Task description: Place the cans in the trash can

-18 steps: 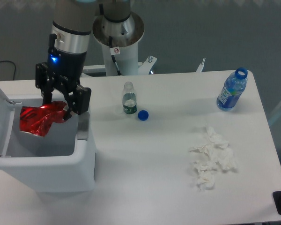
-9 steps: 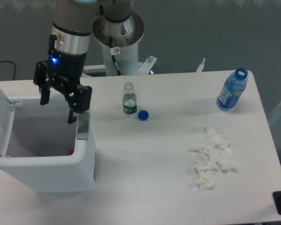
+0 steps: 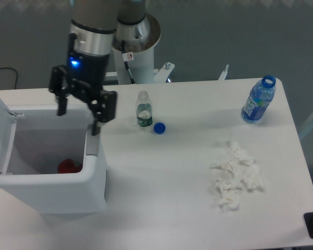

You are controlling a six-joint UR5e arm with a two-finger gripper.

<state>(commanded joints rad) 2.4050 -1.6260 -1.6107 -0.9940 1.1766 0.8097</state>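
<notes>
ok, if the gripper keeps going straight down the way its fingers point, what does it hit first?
Probably the trash can: the open gripper hangs over its right wall and opening. Depth is unclear, so wall or interior first is uncertain.

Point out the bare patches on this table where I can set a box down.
Widest bare stretch: the front of the table, between the trash can and the crumpled tissues. Another lies between the blue cap and the blue bottle. It is crowded by the small bottle and the open claw.
</notes>
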